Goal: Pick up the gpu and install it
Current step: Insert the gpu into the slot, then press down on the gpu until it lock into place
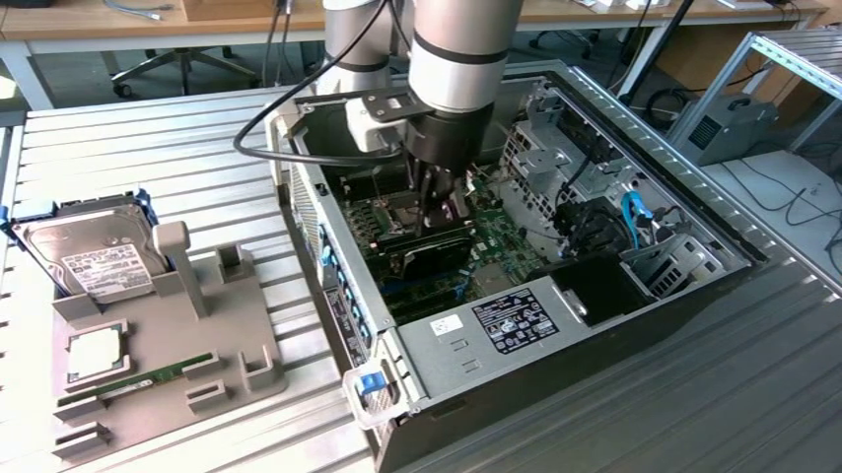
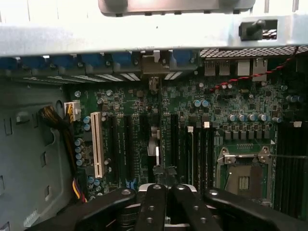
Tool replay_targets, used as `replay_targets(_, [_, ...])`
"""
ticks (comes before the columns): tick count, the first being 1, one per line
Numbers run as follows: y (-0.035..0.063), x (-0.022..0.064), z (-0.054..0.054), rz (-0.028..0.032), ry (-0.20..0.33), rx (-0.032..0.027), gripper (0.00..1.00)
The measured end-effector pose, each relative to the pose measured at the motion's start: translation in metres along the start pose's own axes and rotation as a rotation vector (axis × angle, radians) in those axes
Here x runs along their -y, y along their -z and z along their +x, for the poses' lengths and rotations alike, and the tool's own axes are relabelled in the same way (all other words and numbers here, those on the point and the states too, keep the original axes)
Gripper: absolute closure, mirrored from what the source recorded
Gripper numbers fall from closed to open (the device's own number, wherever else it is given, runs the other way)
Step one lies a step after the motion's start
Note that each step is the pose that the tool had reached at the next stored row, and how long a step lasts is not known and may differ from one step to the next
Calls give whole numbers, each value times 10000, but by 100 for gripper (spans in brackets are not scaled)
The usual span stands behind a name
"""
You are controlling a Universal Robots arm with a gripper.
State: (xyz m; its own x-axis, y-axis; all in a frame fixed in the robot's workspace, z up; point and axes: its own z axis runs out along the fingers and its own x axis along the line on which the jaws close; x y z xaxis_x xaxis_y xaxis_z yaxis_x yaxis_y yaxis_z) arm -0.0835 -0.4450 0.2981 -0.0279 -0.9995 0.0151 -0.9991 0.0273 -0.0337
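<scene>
The gpu (image 1: 428,258) stands on edge inside the open computer case (image 1: 435,345), its black face showing over the green motherboard. In the wrist view the gpu (image 2: 154,139) appears edge-on as a thin strip running between the black expansion slots, with its metal bracket (image 2: 153,65) against the case's rear wall. My gripper (image 1: 441,212) reaches down into the case directly over the card's upper edge. The black fingers (image 2: 153,202) are drawn together, so the gripper (image 2: 163,190) is shut. Whether they pinch the card's edge or only rest above it cannot be told.
A grey fixture (image 1: 172,335) at the exterior view's left holds a silver hard drive (image 1: 93,261), a green RAM stick (image 1: 152,379) and a white square part (image 1: 95,353). Inside the case are a drive cage (image 1: 559,148), blue cables (image 1: 634,219), a white slot (image 2: 97,144) and the CPU socket (image 2: 243,175).
</scene>
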Motion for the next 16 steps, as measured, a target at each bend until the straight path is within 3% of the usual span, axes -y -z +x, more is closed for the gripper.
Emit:
replay_targets(1, [-1, 36, -1, -48, 2, 0, 89])
replay_targets(4, [-3, 75, -1, -98, 3, -1, 89])
replay_targets(16, [-3, 77, -2, -100, 3, -2, 89])
